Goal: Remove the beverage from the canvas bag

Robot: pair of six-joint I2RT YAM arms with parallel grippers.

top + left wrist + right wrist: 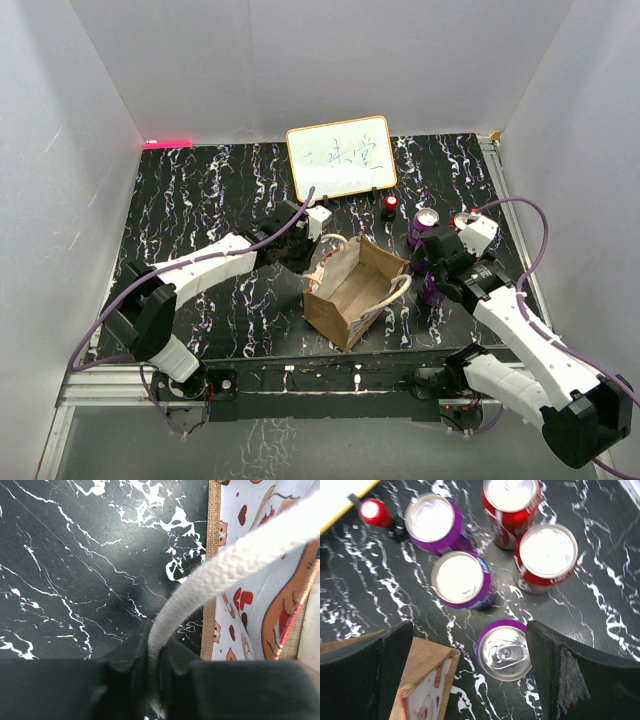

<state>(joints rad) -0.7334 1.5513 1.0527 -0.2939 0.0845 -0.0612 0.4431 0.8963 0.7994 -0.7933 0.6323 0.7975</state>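
The tan canvas bag [355,290] stands open at the table's middle; I see no can inside it from above. My left gripper [308,270] is shut on the bag's pale rope handle [210,580] at its left side, and the printed lining [250,595] shows beside it. My right gripper [470,650] is open just right of the bag's corner [427,680]. It straddles an upright purple can [504,650] that stands on the table close to the right finger [580,675]. That can also shows in the top view [432,290].
Two more purple cans [432,522] [460,579] and two red cans [512,500] [545,555] stand behind the right gripper. A small red object [390,205] and a white framed board [340,155] stand at the back. Enclosure walls surround the table.
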